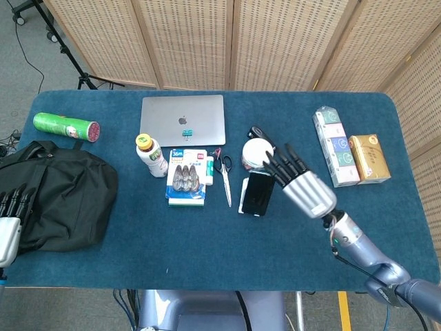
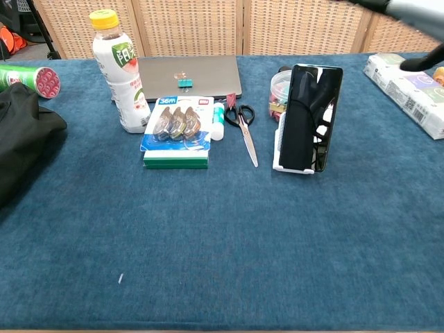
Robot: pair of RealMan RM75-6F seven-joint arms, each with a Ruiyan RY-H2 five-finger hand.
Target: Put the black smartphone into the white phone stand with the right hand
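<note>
The black smartphone [image 2: 309, 116] leans upright in the white phone stand [image 2: 293, 166], with nothing touching it. From the head view the smartphone [image 1: 260, 194] and the stand [image 1: 243, 197] sit at the table's middle. My right hand [image 1: 305, 189] hovers just right of the phone, raised off the table, its fingers [image 1: 282, 163] spread and holding nothing. Only a sliver of the right hand [image 2: 416, 10] shows at the top right of the chest view. My left hand [image 1: 8, 224] hangs at the table's left edge by the bag, fingers straight, holding nothing.
Scissors [image 2: 244, 126], a small jar [image 1: 257, 154], a pack of correction tapes and a white bottle [image 2: 121, 69] lie left of and behind the stand. A laptop [image 1: 182, 118] sits further back. A black bag [image 1: 62, 196], a green can [image 1: 65, 126] and boxes [image 1: 351, 155] flank the sides.
</note>
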